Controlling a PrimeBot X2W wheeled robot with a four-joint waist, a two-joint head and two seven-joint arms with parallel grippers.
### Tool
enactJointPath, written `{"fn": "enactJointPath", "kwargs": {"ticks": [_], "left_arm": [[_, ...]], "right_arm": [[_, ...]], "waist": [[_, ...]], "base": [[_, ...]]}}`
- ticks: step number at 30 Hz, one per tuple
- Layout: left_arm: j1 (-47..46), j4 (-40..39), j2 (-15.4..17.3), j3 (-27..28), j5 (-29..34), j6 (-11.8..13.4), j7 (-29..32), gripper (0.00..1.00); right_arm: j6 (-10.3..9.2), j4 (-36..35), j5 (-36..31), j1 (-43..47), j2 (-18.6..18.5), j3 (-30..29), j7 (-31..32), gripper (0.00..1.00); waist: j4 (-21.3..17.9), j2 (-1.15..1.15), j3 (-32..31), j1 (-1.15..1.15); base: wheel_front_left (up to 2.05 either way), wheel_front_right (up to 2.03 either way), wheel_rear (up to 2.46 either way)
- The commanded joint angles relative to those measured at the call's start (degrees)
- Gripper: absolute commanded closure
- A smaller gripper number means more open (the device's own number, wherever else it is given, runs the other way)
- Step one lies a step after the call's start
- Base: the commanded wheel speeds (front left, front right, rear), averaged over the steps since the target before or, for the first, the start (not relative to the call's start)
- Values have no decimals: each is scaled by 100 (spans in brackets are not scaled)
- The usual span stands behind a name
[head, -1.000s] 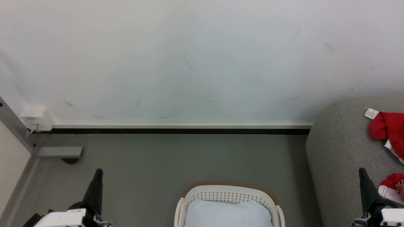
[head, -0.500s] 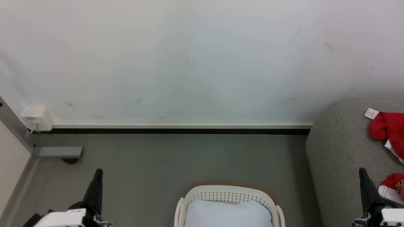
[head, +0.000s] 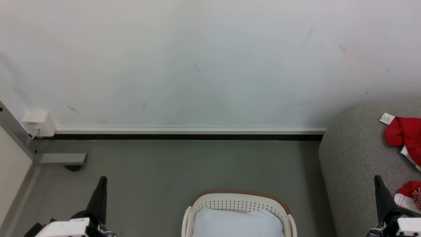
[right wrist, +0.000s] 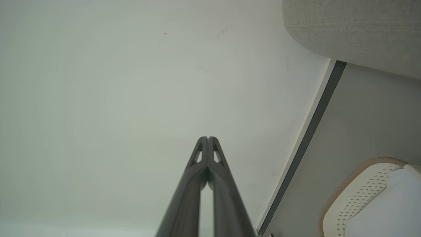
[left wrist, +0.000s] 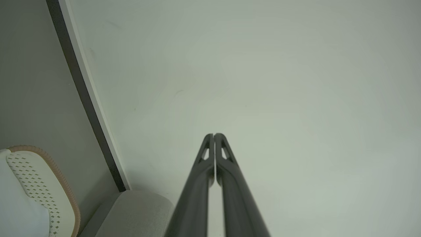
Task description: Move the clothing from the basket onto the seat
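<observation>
Two red jersey pieces lie on the grey seat (head: 355,158) at the right edge of the head view: one (head: 404,136) with a small white tag further back, another (head: 411,194) with white trim nearer me. The cream basket (head: 240,200) with its brown rim stands on the floor at bottom centre and holds a plain white pad (head: 236,223). My left gripper (head: 102,179) is at the lower left, shut, tips together (left wrist: 214,135). Beside the nearer jersey, my right gripper (head: 376,177) is shut with nothing in it (right wrist: 208,138).
A white wall with a skirting board (head: 190,131) runs across the back. A white socket box (head: 37,123) and a grey metal bracket (head: 62,158) sit at the left. Grey floor (head: 197,164) lies between basket and wall.
</observation>
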Motion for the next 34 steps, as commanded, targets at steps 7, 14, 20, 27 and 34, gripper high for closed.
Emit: {"fn": "enactJointPath", "kwargs": {"ticks": [7,14,20,27,34], "left_arm": [[-47,-19,14,7,-76,-22,23,100],[-47,-19,14,6,-76,-22,23,100],[-47,-19,14,6,-76,-23,23,100],[-47,-18,14,6,-76,-23,23,100],[-47,-18,14,6,-76,-23,22,100]], "right_arm": [[-12,-23,-45,-75,7,-26,8,100],[-12,-23,-47,-75,8,-28,10,100],[-12,-23,-49,-75,9,-29,12,100],[-12,-23,-51,-76,11,-31,14,100],[-12,-23,-53,-76,11,-32,15,100]], "waist": [[0,0,0,0],[0,0,0,0],[0,0,0,0],[0,0,0,0],[0,0,0,0]], "base": [[0,0,0],[0,0,0],[0,0,0],[0,0,0],[0,0,0]]}}
